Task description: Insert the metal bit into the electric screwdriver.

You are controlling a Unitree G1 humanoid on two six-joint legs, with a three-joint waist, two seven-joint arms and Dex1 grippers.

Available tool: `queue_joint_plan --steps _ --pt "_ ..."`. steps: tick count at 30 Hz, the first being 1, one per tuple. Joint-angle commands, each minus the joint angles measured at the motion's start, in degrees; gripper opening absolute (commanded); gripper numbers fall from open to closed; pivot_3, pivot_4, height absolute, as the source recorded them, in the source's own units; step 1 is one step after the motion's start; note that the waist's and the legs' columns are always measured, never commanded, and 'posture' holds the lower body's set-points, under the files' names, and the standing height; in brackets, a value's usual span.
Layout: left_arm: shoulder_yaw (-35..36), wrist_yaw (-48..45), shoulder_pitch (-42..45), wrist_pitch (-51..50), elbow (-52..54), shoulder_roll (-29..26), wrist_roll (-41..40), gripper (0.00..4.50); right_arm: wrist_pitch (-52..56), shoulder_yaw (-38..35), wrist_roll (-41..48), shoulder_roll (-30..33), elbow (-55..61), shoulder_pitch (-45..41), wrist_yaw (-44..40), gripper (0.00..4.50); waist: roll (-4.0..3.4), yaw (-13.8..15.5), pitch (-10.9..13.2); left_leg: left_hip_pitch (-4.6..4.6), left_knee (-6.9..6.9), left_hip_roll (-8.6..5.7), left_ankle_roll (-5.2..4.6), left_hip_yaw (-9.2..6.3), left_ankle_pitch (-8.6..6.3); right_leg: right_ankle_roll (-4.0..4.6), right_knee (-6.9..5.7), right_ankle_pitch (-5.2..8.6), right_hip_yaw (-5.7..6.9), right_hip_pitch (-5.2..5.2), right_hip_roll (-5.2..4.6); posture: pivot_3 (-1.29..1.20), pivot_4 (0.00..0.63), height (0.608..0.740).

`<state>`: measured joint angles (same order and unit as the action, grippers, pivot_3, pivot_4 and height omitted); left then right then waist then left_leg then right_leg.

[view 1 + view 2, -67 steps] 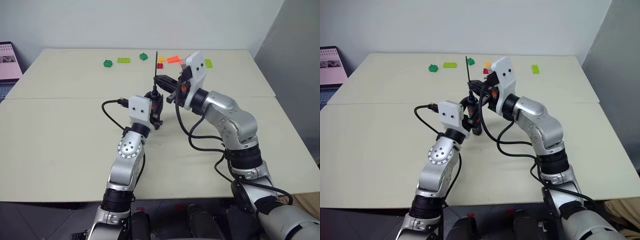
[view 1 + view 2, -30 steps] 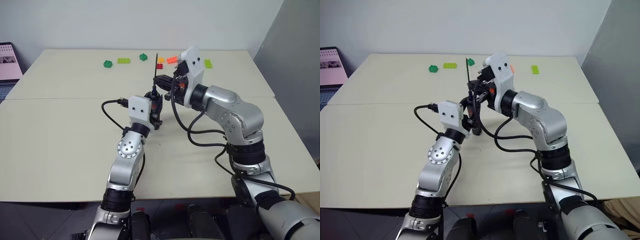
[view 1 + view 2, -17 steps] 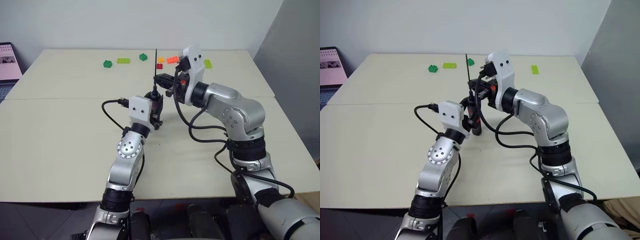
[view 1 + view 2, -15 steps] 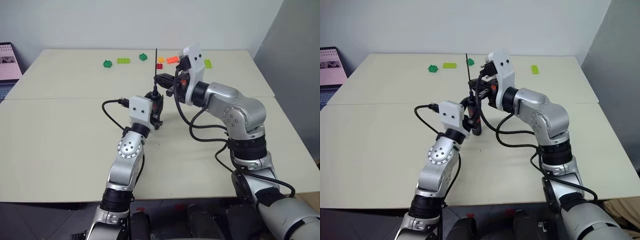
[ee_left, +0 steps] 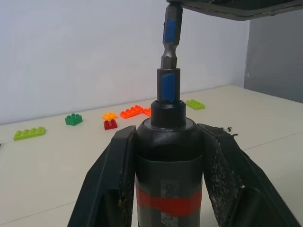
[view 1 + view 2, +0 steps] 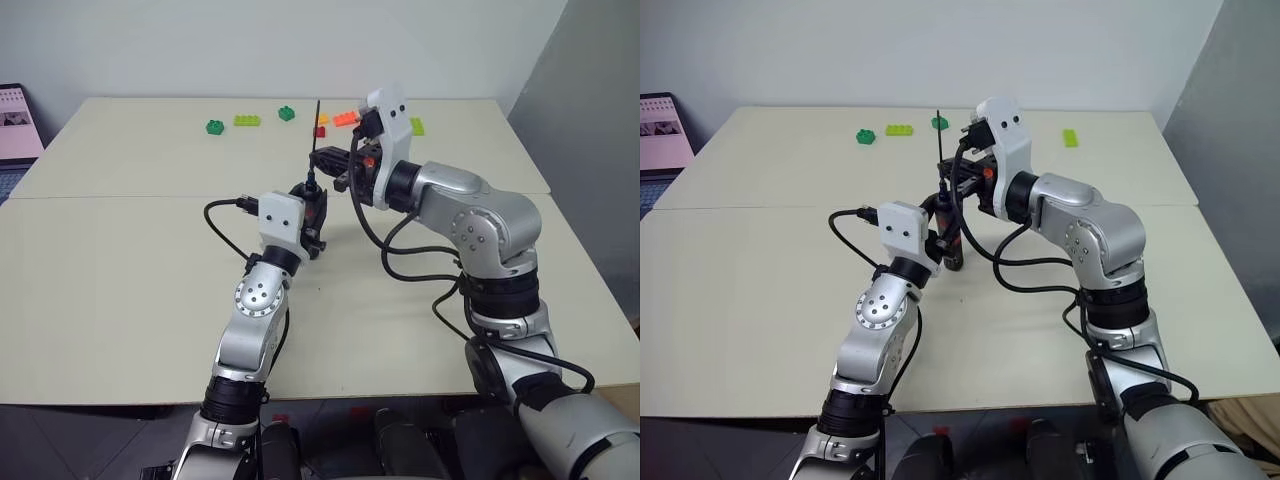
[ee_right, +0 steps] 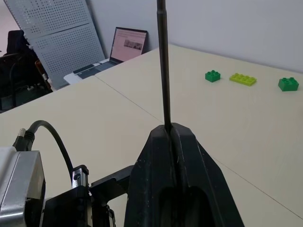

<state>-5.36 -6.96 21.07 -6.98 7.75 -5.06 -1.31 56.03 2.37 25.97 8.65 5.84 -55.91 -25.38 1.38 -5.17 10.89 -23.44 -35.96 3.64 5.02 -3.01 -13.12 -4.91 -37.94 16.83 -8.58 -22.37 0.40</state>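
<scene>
Left pincer [image 6: 313,212] clamped on screwdriver [image 5: 169,161], held upright above counter [image 6: 120,260], tip up. Right pincer [image 6: 325,157] closed on bit [image 7: 163,71], gripped near its lower part, rod standing upright directly over screwdriver tip. Bit's lower end sits at screwdriver's collar; whether seated inside, cannot tell. Both held mid-counter, between the two arms. Bricks [image 6: 247,121] scattered along far edge; laptop [image 7: 126,42] beyond counter.
</scene>
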Motion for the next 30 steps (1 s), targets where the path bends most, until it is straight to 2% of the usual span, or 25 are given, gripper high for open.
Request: queue_joint_plan --steps 1,13,30 --pt "1.07 0.52 0.09 0.03 0.23 -0.48 0.86 1.63 -0.04 -1.72 1.07 0.86 1.74 -2.54 0.1 0.0 0.0 0.0 0.0 -0.01 0.0 0.0 0.0 0.0 0.0 0.0 0.0 0.0 0.0 -0.01 0.0 0.0 0.15 0.74" --pt "0.53 -0.15 -0.1 0.88 0.47 -0.73 0.92 1.63 -0.09 -1.79 1.98 2.38 0.83 -3.47 -1.75 0.0 0.0 0.01 0.0 -0.21 0.0 0.0 0.0 0.0 0.0 0.11 0.03 -0.06 0.01 -0.18 0.0 0.0 0.15 0.74" --pt "-0.02 -0.24 -1.5 2.48 1.25 -1.09 1.57 1.63 1.64 -2.49 4.0 1.23 -1.97 -5.19 -1.06 0.0 0.0 0.13 0.0 -0.6 0.0 0.0 0.0 0.01 0.0 0.15 -0.05 -0.09 0.01 -0.62 0.0 0.0 0.15 0.74"
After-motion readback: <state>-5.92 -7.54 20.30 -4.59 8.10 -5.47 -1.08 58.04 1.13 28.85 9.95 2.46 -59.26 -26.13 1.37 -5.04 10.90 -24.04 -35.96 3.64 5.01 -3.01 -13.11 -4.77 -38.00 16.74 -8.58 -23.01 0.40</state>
